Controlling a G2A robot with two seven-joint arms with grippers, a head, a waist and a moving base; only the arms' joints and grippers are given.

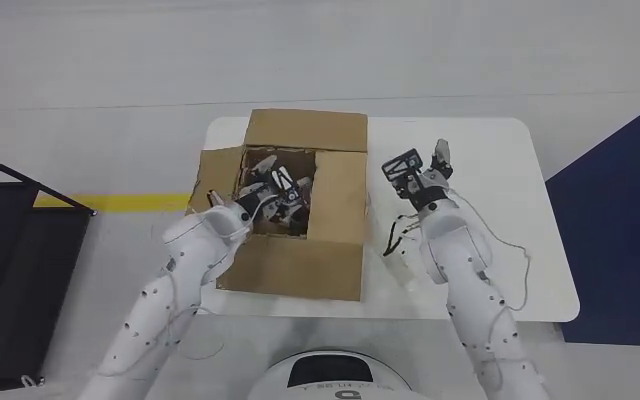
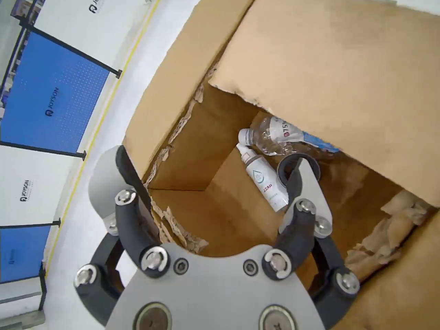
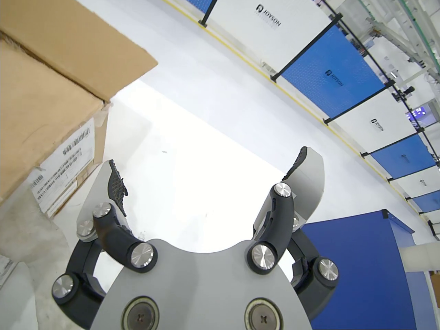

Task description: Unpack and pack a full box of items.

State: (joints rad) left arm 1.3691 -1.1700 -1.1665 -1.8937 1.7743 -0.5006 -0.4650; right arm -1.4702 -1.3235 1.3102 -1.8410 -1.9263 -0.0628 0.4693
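Observation:
An open cardboard box (image 1: 335, 215) with its flaps spread stands on the white table (image 1: 490, 240). My left gripper (image 1: 270, 190) hangs open over the box's opening, both fingers within its edges. In the left wrist view the left gripper (image 2: 209, 169) is above a white tube (image 2: 263, 182), a crumpled clear plastic bottle (image 2: 271, 133) and a dark tape roll (image 2: 285, 169) lying at the box's bottom (image 2: 220, 214). My right gripper (image 1: 420, 165) is open and empty over the bare table to the right of the box (image 3: 44, 104), seen as the right gripper (image 3: 213, 169).
Torn brown packing paper (image 2: 388, 231) lines the box's inner edges. A label (image 3: 63, 166) is stuck on the box's outer side. A blue barrier (image 1: 600, 240) stands beyond the table's right edge, and a black frame (image 1: 30, 200) at the left.

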